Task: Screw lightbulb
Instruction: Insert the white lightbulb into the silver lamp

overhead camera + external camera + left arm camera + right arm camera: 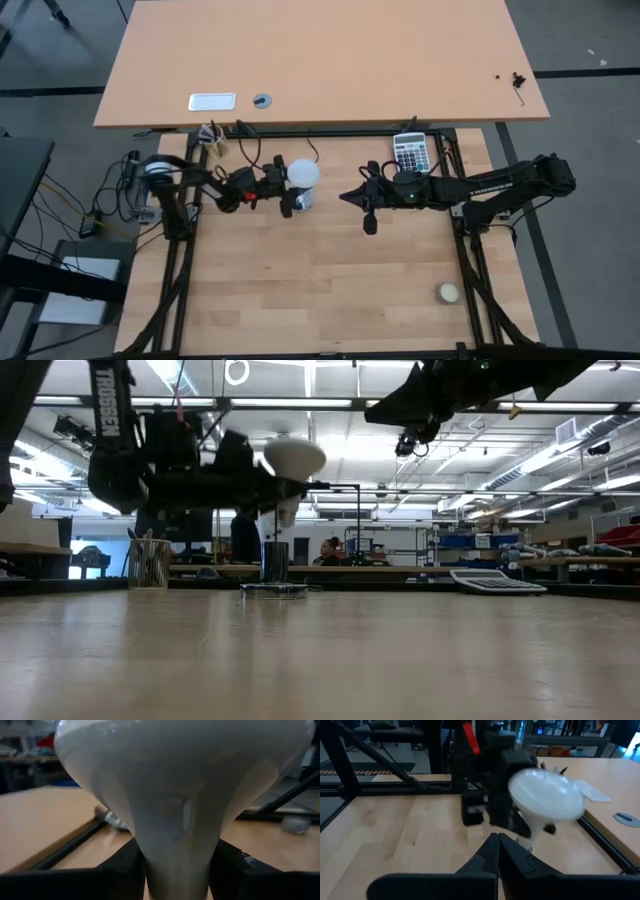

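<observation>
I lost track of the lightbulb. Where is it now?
In the high view the lightbulb is left of the table's centre, held in the left gripper above the table, with the right gripper shut nearby.

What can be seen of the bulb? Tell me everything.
The bulb is matte white with a rounded dome that tapers to a narrow neck. The left gripper holds it by the neck, dome up, raised above the table. Its base is hidden in these views. Nothing else touches it.
</observation>
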`<state>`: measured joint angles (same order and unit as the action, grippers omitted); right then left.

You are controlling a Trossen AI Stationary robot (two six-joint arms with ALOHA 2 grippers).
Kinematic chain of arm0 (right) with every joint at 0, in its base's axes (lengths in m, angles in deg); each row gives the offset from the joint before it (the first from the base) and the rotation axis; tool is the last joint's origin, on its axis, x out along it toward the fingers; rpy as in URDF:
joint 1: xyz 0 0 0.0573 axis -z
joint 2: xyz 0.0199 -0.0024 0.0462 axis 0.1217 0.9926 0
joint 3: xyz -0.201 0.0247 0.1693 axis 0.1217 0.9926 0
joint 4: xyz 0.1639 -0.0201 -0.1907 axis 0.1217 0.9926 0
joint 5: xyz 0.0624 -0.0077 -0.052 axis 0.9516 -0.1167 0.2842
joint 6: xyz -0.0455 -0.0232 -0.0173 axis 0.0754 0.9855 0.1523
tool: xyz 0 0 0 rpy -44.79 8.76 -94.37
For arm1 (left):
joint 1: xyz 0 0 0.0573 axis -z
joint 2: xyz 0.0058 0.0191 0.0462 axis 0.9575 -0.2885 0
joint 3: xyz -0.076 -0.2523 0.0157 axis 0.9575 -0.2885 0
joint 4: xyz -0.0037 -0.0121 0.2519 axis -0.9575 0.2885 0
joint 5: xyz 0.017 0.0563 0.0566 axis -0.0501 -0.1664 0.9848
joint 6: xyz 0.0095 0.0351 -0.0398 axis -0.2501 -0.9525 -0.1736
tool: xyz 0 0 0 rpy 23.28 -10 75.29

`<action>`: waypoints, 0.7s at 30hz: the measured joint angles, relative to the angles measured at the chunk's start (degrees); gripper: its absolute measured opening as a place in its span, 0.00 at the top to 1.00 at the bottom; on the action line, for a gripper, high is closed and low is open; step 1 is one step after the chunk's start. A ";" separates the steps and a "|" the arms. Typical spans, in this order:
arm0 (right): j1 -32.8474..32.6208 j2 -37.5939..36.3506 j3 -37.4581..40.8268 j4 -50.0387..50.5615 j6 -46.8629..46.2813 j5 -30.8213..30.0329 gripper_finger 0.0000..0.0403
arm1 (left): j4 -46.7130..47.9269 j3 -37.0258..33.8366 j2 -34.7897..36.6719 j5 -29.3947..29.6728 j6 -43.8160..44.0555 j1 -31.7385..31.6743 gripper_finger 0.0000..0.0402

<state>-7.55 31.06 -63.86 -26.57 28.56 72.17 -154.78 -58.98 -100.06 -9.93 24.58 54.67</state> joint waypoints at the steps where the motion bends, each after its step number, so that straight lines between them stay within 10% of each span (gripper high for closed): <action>1: 0.00 0.00 0.00 0.00 0.00 0.00 0.97 | -1.00 -0.07 -1.15 0.24 0.24 -0.12 0.61; 21: 0.26 0.00 0.02 -1.62 0.57 -0.02 0.97 | -3.67 -1.54 -5.14 1.95 0.88 -0.05 0.61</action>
<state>-7.29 31.06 -63.83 -28.19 29.13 72.15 -158.45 -60.52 -105.20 -7.98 25.46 54.62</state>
